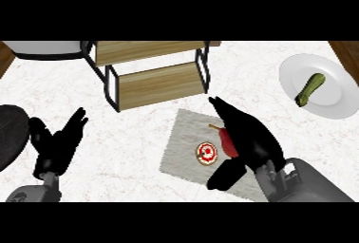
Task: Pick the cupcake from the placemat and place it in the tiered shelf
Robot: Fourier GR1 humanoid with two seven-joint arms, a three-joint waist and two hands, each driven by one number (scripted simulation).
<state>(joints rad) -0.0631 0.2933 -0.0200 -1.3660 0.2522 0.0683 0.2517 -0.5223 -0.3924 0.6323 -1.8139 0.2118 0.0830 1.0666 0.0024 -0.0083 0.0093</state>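
One cupcake (207,153), seen from above as a round white top with a red centre, sat on the grey placemat (184,142), near its middle. Just to its right lay a red pepper (228,142) with a pale stem, partly under the right hand (245,137). That hand hung over the mat's right half, fingers straight and stretched toward the shelf, the thumb spread low beside the cupcake; nothing was held. By the look of it the step in hand was the reach and the grasp had not begun. The next move would call for the hand to lower so that fingers and thumb stood on either side of the pepper, clear of the cupcake, and then close round it.

The tiered shelf (157,80), two wooden boards in a black frame, stood just beyond the mat's far edge. The left hand (56,142) rested open at the view's left, fingers up and apart. The counter (140,137) was white marble. At far right a white plate (335,102) carried a green zucchini (310,89); a dark round object (10,137) showed at the left edge and a white bowl (42,49) at the top left.
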